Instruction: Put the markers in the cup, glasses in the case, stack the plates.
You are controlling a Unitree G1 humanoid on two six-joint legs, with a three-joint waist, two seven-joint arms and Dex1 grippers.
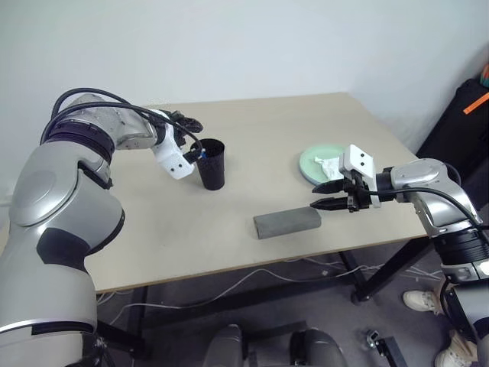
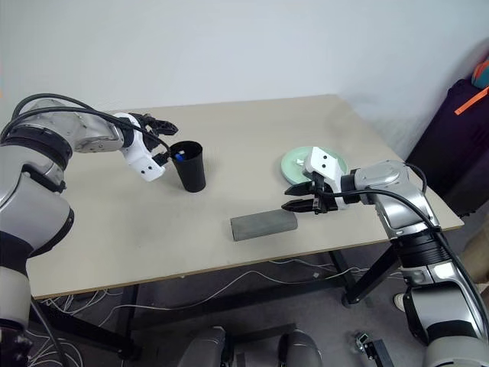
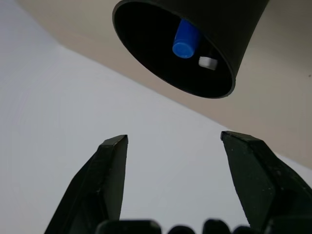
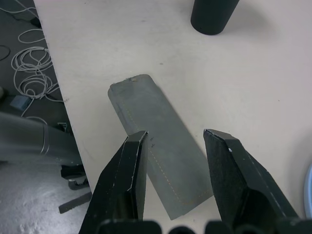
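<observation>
Left wrist view: left pincer point(image 3: 170, 180) apart, empty, beside cup point(image 3: 214, 29) rim.

Left tool point(image 3: 170, 183) jaws apart; right tool point(image 4: 173, 180) jaws apart.

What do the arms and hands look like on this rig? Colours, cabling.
Arms have silver-grey shells with black joint bands and black cables looping outside. Left hand and right hand each have two tapered black fingers behind a white wrist block with small dark holes.
</observation>
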